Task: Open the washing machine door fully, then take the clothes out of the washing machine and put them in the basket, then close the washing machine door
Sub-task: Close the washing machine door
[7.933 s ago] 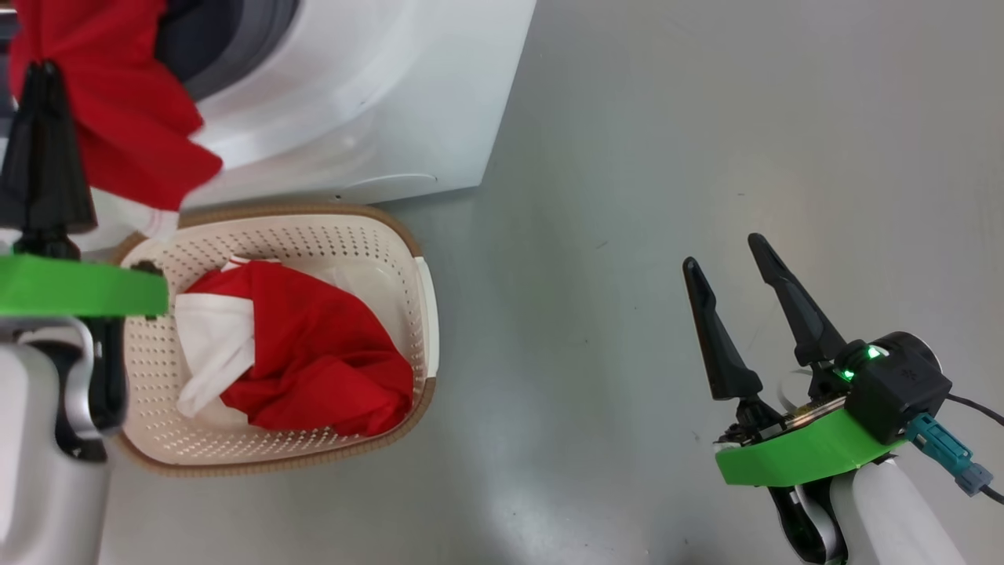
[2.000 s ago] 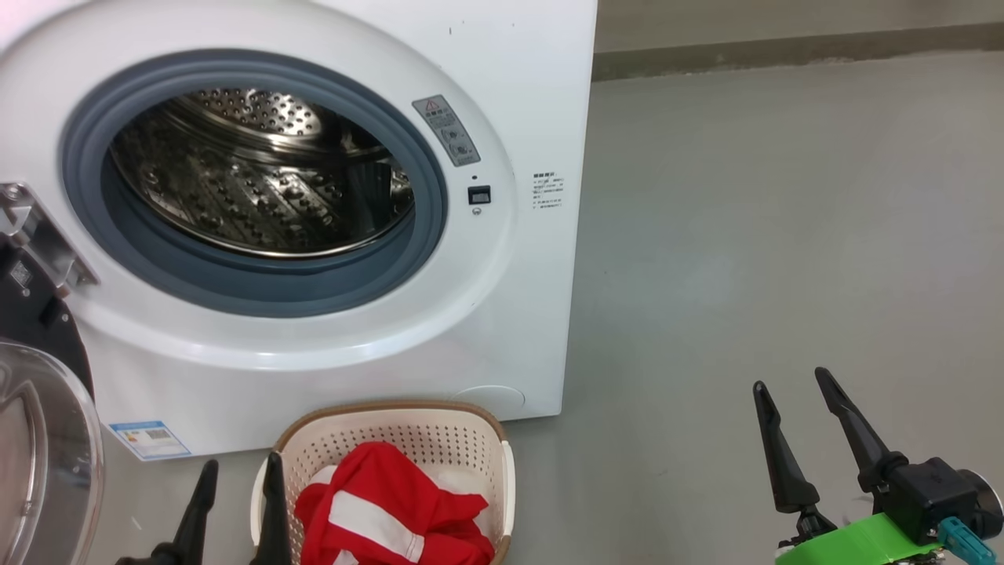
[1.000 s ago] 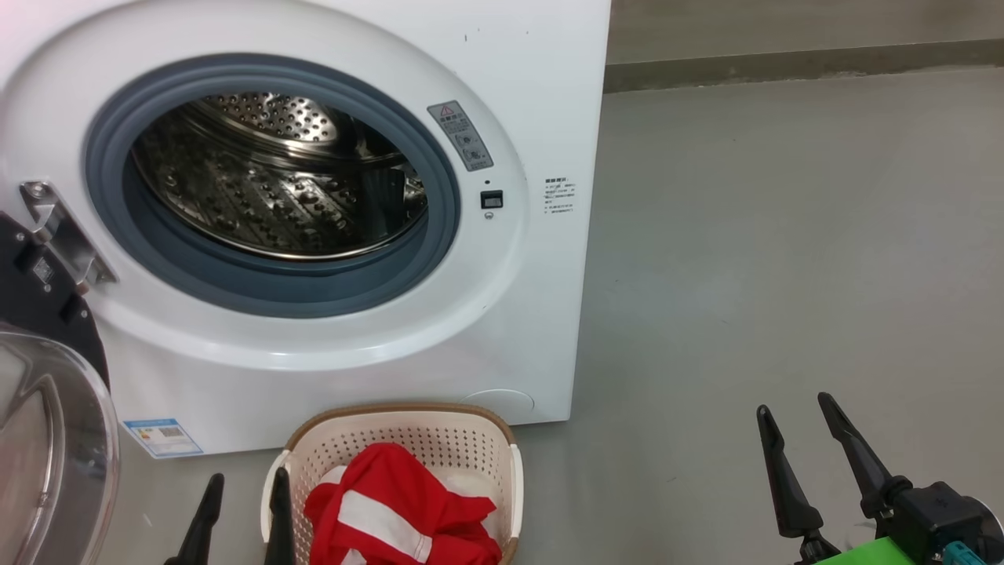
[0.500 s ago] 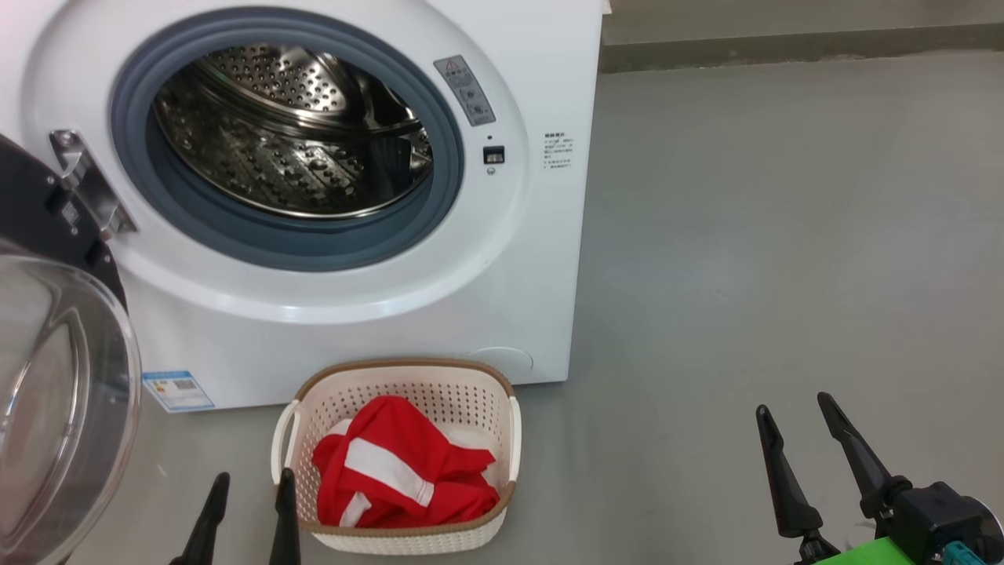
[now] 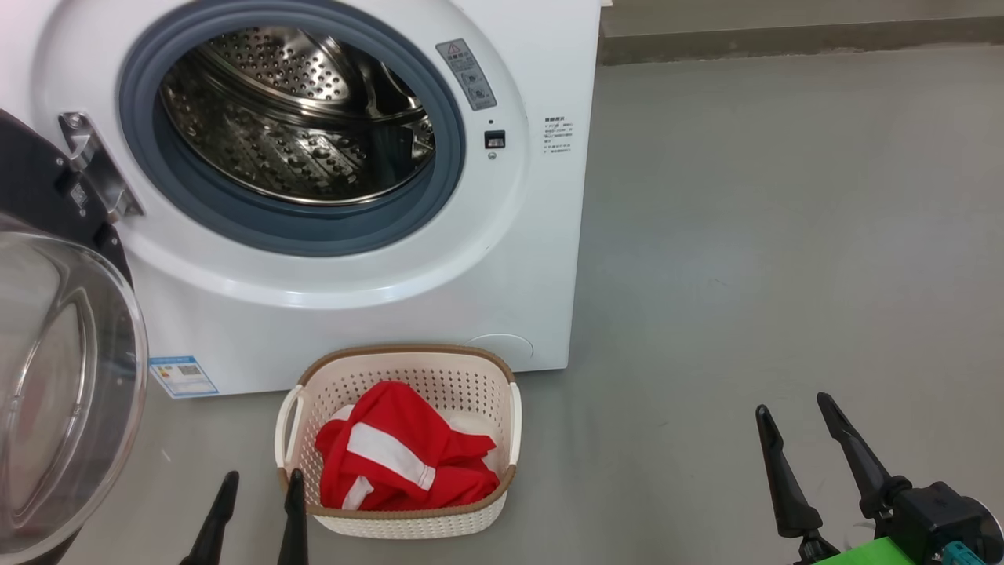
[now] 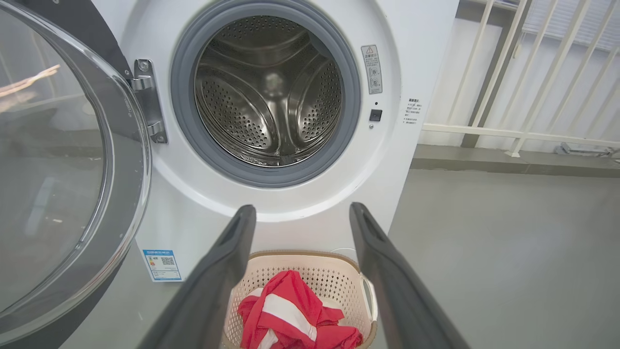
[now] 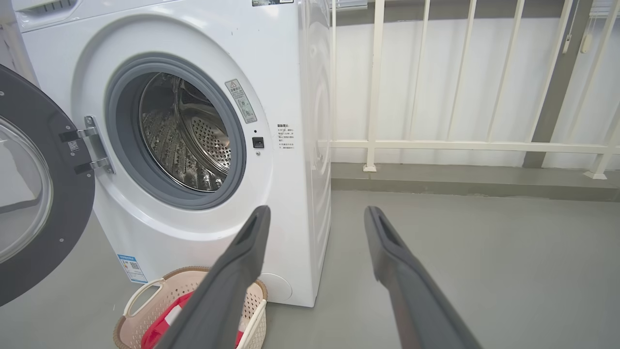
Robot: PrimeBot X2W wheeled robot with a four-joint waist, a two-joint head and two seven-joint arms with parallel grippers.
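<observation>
Head view has tilted since half a second ago, so the whole scene sits a little higher in the frame; that is the camera's move, not the things'. Some seconds back the left gripper [image 5: 263, 477] held red cloth at the drum mouth. Now it is at the lower left with its two long dark fingers spread and empty, tips just beside the left end of the small cream-white perforated plastic basket with a brown woven-look rim [image 5: 408, 351]. The right gripper [image 5: 792, 404] is at the lower right over the smooth grey floor [image 5: 745, 235], fingers likewise apart and holding nothing.

The big white boxy front-loading washing machine [image 5: 518, 259] fills the upper left, its round mouth facing the camera. Inside the grey rubber gasket [image 5: 439, 196], the shiny perforated steel drum [image 5: 298, 118] holds no cloth. The large round door with a glossy black rim and bulging clear glass bowl [image 5: 63, 369] is swung wide at the left edge on a metal hinge [image 5: 98, 165], bowl bulging toward the right of the frame.

The basket stands on the floor just before the machine's foot, its long axis running left to right, a handle at each end. The soft, crumpled bright red clothes with white stripes [image 5: 400, 463] lie heaped inside it
</observation>
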